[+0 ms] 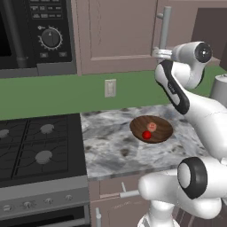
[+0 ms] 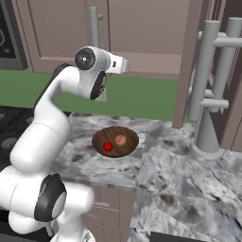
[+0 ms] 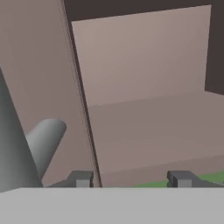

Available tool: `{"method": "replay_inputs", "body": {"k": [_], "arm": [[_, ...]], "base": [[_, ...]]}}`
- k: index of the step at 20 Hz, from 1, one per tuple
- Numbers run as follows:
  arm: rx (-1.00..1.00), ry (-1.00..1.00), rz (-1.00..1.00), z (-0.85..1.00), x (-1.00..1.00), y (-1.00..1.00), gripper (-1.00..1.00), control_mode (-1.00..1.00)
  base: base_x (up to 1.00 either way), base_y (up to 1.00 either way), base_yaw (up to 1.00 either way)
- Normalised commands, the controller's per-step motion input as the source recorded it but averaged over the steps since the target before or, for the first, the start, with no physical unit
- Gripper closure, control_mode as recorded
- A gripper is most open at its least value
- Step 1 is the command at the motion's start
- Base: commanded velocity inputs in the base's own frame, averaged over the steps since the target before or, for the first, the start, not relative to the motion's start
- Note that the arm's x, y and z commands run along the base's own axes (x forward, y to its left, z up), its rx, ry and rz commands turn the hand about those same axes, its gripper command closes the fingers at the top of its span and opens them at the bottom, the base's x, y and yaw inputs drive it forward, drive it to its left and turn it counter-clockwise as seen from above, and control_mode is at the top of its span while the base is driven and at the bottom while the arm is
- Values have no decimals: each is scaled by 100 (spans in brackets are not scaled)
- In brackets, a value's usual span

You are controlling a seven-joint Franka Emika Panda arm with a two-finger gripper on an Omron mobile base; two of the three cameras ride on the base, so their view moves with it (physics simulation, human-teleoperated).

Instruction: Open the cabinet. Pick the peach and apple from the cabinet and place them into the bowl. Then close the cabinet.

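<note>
The cabinet (image 1: 115, 35) hangs above the counter with its left door (image 3: 39, 65) shut. Its right door (image 2: 189, 61) swings out, seen edge-on with its grey bar handle (image 2: 208, 71). My gripper (image 1: 160, 53) is raised by the left door's handle (image 1: 165, 24), at the cabinet's lower edge. In the hand view my gripper (image 3: 131, 179) is open with nothing between its tips, facing the bare inner shelf (image 3: 153, 131). The bowl (image 1: 162, 122) sits on the counter below. Inside it lie the peach (image 1: 152, 126) and the apple (image 1: 146, 135), side by side. From the right, the bowl (image 2: 127, 132) holds the apple (image 2: 108, 146) and the peach (image 2: 120, 140).
A gas stove (image 1: 35, 150) borders the marble counter (image 1: 106, 146) on the left, with a microwave (image 1: 35, 31) above it. A wall outlet (image 1: 110, 88) sits on the green backsplash. A grey upright object (image 1: 219, 88) stands on the counter at the right.
</note>
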Motion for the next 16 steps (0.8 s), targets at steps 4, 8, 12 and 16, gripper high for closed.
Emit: {"method": "replay_inputs", "body": {"k": [4,8,12,16], "arm": [[0,1,0,0,4,0,-100,-100],[3,10,-2,10,-64,-20,-100,-100],[2,22,-10,29,-90,-36,-100,-100],[4,20,-15,32,-92,-50,-100,-100]], "base": [[0,0,0],[0,0,0],[0,0,0],[0,0,0]]}}
